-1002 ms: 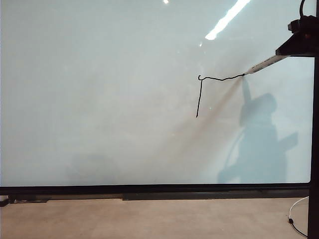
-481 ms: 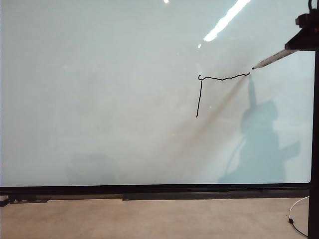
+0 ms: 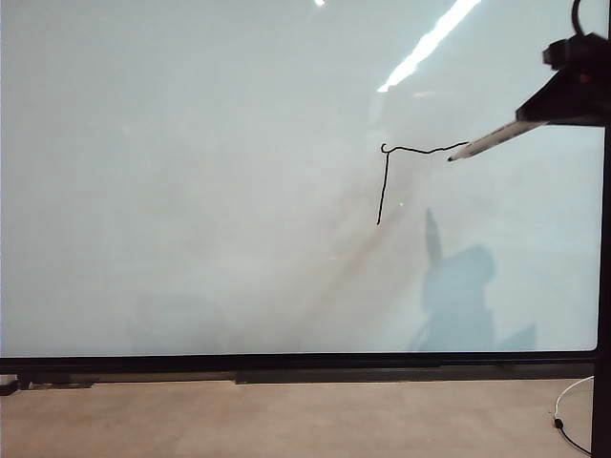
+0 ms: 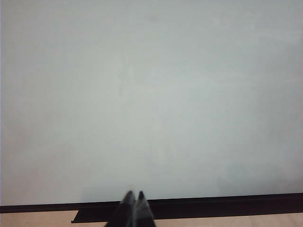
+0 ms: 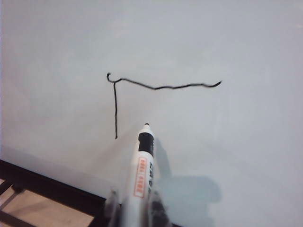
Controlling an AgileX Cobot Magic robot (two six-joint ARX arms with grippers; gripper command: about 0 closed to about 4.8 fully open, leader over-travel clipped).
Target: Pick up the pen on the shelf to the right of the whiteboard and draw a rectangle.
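We are mid-drawing: the right gripper (image 5: 135,208), jaws clamped on the slim white marker pen (image 5: 143,163), hovers off the glossy white whiteboard (image 3: 191,191). The black half-drawn rectangle (image 3: 406,167) has two sides (next, touch down at the side line's lower end). The left gripper (image 4: 134,201) idles low, jaws together, empty.

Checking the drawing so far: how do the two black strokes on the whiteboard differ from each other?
The top stroke runs roughly level and wobbles; the side stroke drops nearly straight down. The top stroke is longer than the side stroke. The top stroke starts with a small hook at the corner; the side stroke ends plainly. Both are thin, black, and meet at that corner on the whiteboard. The pen, held in the right gripper, hangs off the board.
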